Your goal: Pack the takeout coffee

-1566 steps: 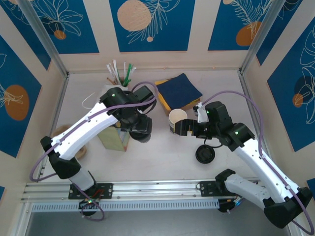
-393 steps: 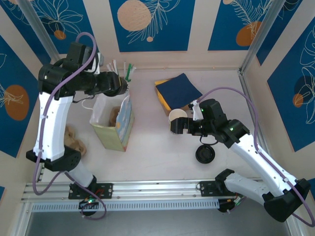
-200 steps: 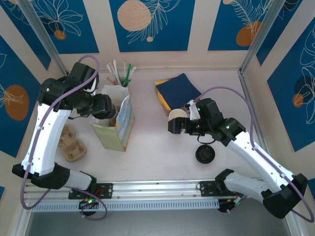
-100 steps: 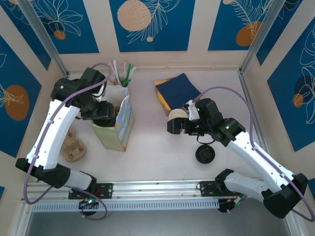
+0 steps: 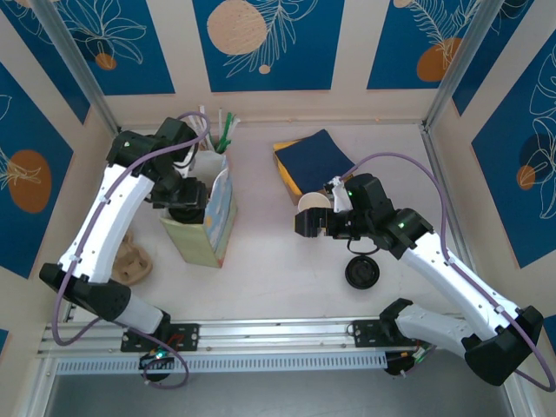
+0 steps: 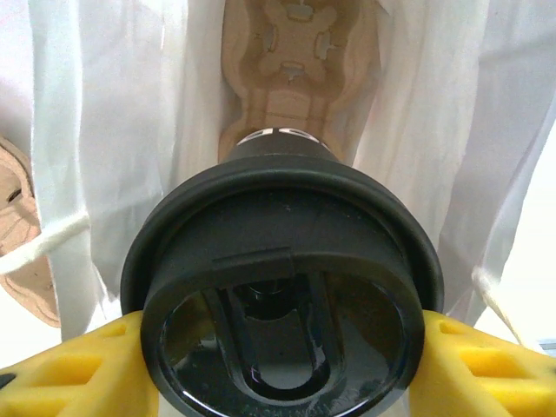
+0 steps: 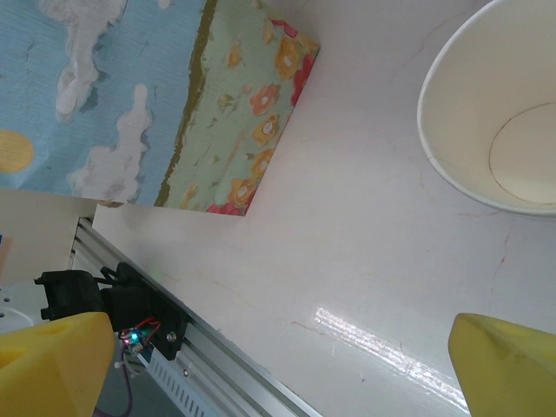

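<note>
White tabletop (image 5: 269,278), walled by blue panels (image 5: 269,39), lies bare between bag (image 5: 213,236) and paper cup (image 5: 314,204). Left gripper (image 5: 187,203) clamps the takeout coffee (image 6: 282,287) over the bag's mouth (carrier (image 6: 295,52) inside). Right gripper (image 5: 306,223) stands spread beside the cup.

Takeout coffee (image 6: 282,287) lid glossy blk plastic; bag (image 6: 113,130) printed paper; tray (image 6: 295,52) matt pulp cardbd.

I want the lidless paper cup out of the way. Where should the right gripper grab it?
Probably across its side wall below the rim, coming in level from the near side: the paper cup stands upright, open-mouthed, and the open right gripper hovers there.
</note>
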